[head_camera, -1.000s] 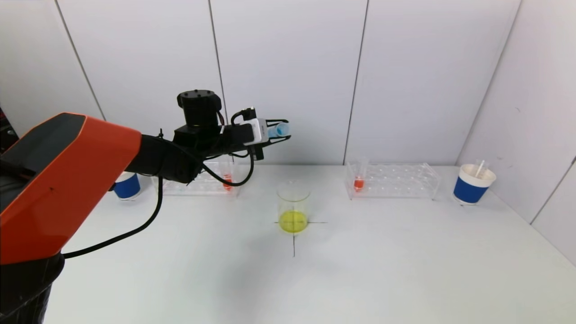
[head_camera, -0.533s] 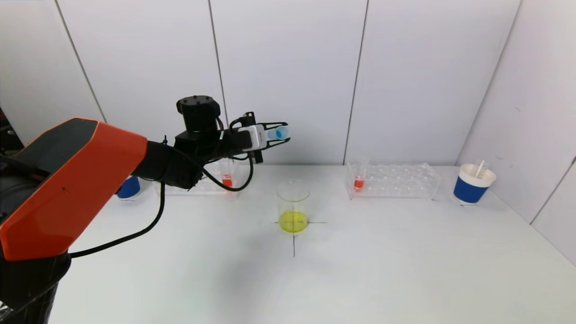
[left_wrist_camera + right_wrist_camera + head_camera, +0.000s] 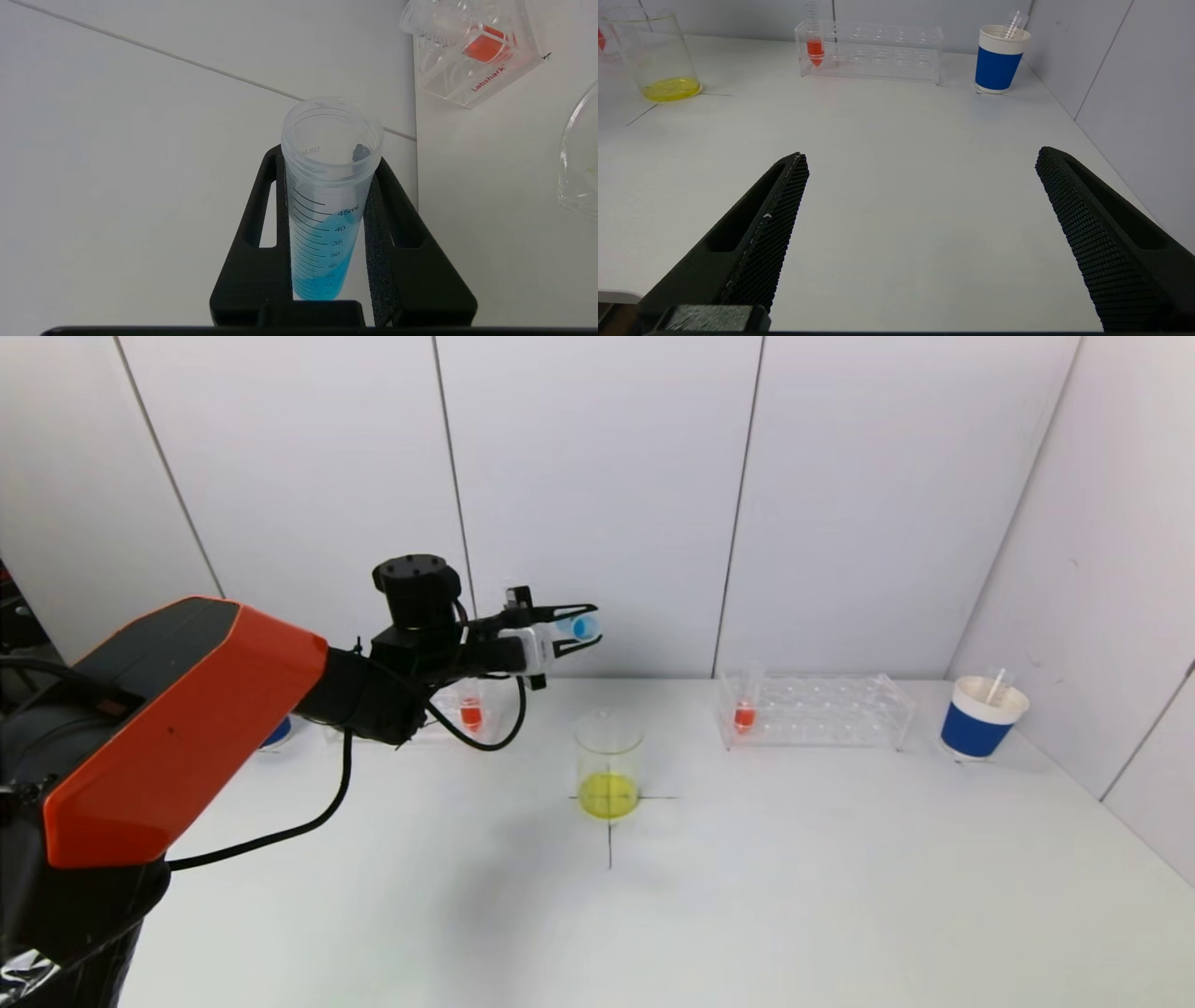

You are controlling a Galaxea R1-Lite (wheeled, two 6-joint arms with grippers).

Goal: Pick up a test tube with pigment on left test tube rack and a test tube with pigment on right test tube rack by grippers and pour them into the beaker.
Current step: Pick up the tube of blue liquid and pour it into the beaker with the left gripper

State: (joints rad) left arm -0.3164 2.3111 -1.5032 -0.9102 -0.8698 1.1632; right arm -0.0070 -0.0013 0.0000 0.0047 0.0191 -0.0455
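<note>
Left gripper [image 3: 571,629] clamps the blue-pigment tube [image 3: 327,196] tipped high behind the beaker [image 3: 608,767], nothing blue poured yet, while the right gripper [image 3: 920,233] waits spread wide, the right rack's orange tube [image 3: 744,713] untouched.
</note>
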